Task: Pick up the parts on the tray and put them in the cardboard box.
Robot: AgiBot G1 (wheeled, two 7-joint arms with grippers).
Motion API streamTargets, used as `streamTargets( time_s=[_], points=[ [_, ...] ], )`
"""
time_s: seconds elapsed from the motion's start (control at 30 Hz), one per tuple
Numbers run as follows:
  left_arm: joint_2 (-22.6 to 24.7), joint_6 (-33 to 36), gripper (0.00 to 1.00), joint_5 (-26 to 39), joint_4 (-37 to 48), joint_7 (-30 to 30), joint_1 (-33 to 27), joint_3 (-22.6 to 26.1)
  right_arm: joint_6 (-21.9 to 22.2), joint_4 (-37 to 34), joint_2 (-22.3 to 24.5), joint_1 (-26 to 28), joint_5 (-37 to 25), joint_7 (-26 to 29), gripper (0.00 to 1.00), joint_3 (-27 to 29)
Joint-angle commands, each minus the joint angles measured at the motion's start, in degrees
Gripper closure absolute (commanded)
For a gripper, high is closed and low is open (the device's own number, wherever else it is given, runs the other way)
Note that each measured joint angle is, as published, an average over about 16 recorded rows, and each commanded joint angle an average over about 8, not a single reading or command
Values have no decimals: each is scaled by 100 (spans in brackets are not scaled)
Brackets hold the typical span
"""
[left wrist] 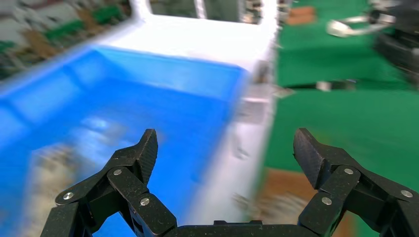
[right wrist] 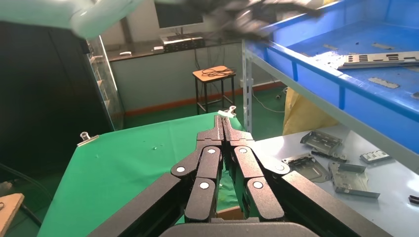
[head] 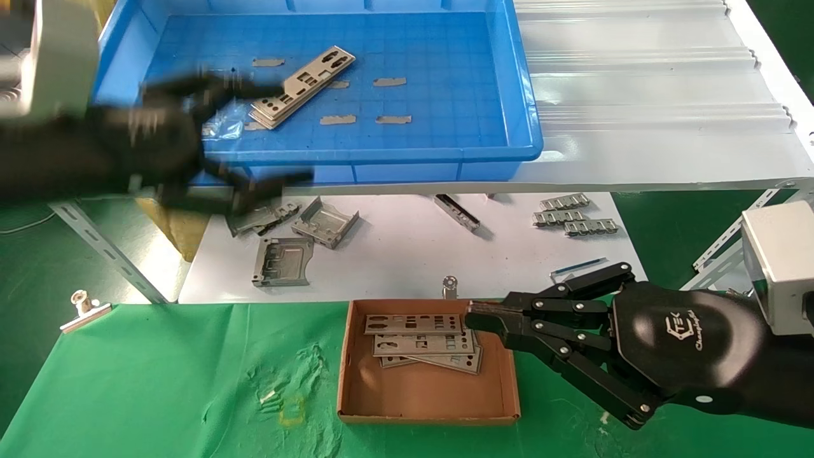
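Beside your open, empty left hand [head: 245, 137], the parts [head: 301, 86] lay diagonally in the tray [head: 509, 95]; your right hand [head: 474, 318] was clenched at the cardboard box [head: 426, 394].

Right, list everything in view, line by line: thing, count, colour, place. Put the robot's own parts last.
tray: one, bright blue, on the white shelf at the back.
plates in tray: small stack, exact count unclear, silver-grey, left part of the tray floor.
tape scraps: several, beige, on the tray floor.
cardboard box: one, brown, on the green cloth in front.
plates in box: about three, silver-grey, fanned at the box's far end.
brackets: about three, grey, on the white sheet below the shelf.
linked strips: three, grey, right part of that sheet.
clips: two, silver, at the cloth's far edge.
left pincer: black, open, over the tray's front-left rim.
right pincer: black, shut, at the box's far right corner.
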Motion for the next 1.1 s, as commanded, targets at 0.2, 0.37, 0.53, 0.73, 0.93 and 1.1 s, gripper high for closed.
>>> streamTargets(
  time_s=[0.2, 0.37, 0.53, 0.73, 0.93, 1.1],
  points=[
    [1092, -966, 0, 1005, 2072, 380, -1458, 397, 0, 0, 0, 0, 0, 0, 83, 0],
    [1694, -1749, 0, 1389, 3196, 489, -1968, 561, 0, 0, 0, 0, 0, 0, 20, 0],
    [2077, -2102, 0, 1566, 3975, 479, -2215, 664, 0, 0, 0, 0, 0, 0, 0, 0],
    [2312, -2286, 0, 1689, 4493, 456, -2333, 748, 0, 0, 0, 0, 0, 0, 0, 0],
    [2417, -2395, 49, 1761, 4728, 448, -2365, 796, 0, 0, 0, 0, 0, 0, 0, 0],
    [2456, -2439, 100, 1787, 4786, 501, -2363, 814, 0, 0, 0, 0, 0, 0, 0, 0]
  ],
)
